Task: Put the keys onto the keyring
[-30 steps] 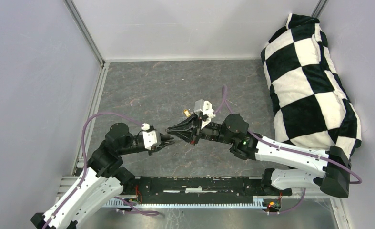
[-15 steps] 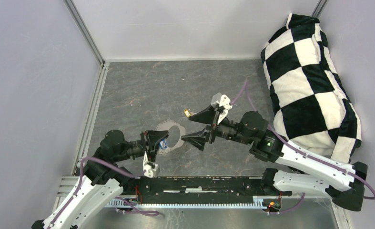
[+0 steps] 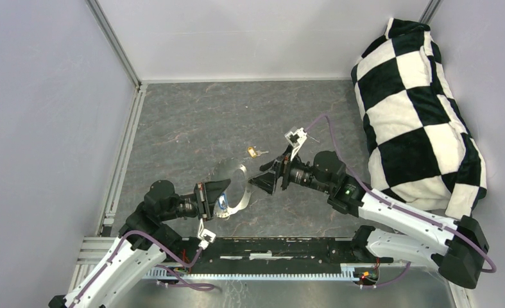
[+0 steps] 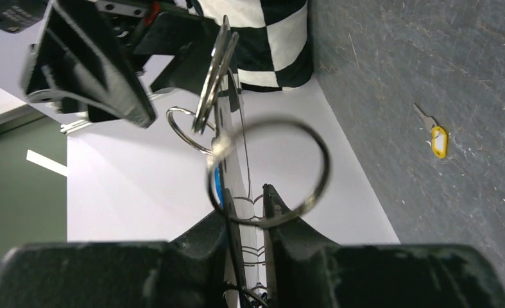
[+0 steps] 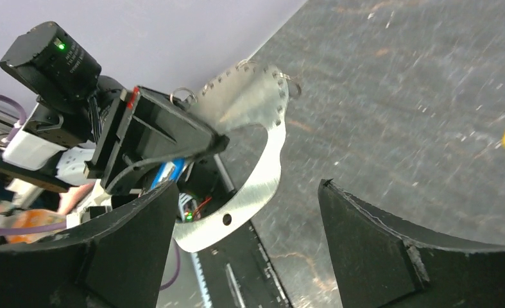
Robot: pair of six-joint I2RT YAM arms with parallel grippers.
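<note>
Low and left of centre in the top view, pinched narrow in the left gripper (image 3: 215,199): the keyring (image 3: 239,184), a silver curved band standing up off the table (image 3: 172,115) and arcing toward the right gripper (image 3: 266,180). Tucked at those same fingers, a blue key (image 3: 221,203); whether threaded on or merely held alongside, cannot tell. From the left wrist view, the band edge-on caught between the fingertips (image 4: 285,221), with a thin wire loop hanging from it. Just right of centre, right gripper spread wide and empty, aimed at the band but apart from it. Further up the frame, just above that gripper, lying flat on the table and untouched: the brass key (image 3: 255,152) with its yellow head.

Changed over the last second: from tip-to-tip at mid-frame to drawn apart, left turned almost on the spot with the ring, right pulled back, opened up and swung round to face it. Brass key in the same spot throughout. Likely meaning: ring now secured on the left side, right gripper freed for picking. Still to do: fetch the brass key and thread it on.
</note>
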